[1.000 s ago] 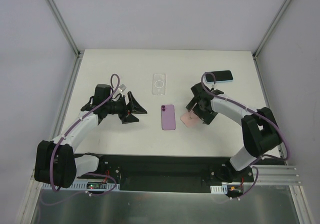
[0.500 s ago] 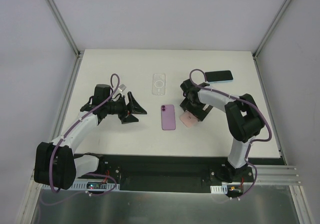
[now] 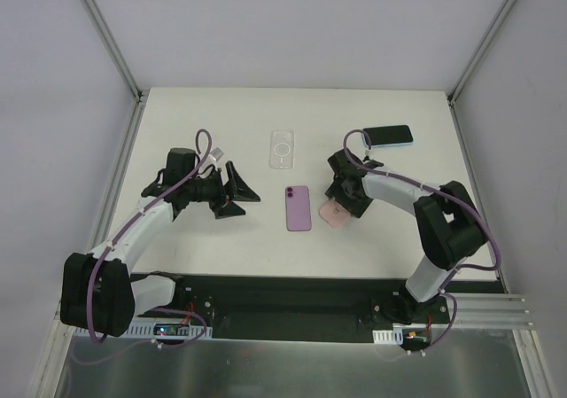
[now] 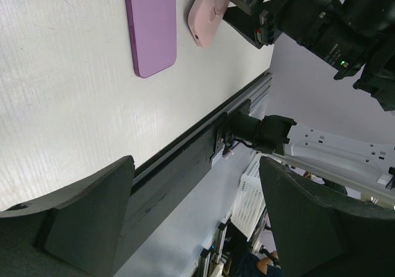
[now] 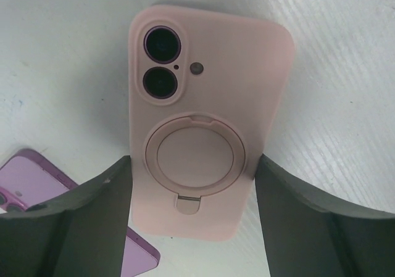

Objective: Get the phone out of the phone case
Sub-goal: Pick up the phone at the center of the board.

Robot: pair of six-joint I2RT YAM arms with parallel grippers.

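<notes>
A phone in a pink case with a ring stand (image 5: 203, 135) is held back-up between my right gripper's (image 5: 192, 166) fingers, which press on its two long sides. In the top view the pink-cased phone (image 3: 334, 212) is low over the table's middle right, with my right gripper (image 3: 343, 203) on it. It also shows in the left wrist view (image 4: 207, 18). My left gripper (image 3: 246, 194) is open and empty, left of the middle, and its wrist view (image 4: 194, 166) shows nothing between the jaws.
A bare purple phone (image 3: 299, 207) lies just left of the pink one, also seen in the wrist views (image 4: 151, 24) (image 5: 24, 178). A clear case (image 3: 283, 149) lies behind it. A dark phone in a light blue case (image 3: 388, 135) lies at the back right.
My right arm swung its wrist and elbow left and partly back, keeping the pink-cased phone in about the same spot. The left arm has not moved.
</notes>
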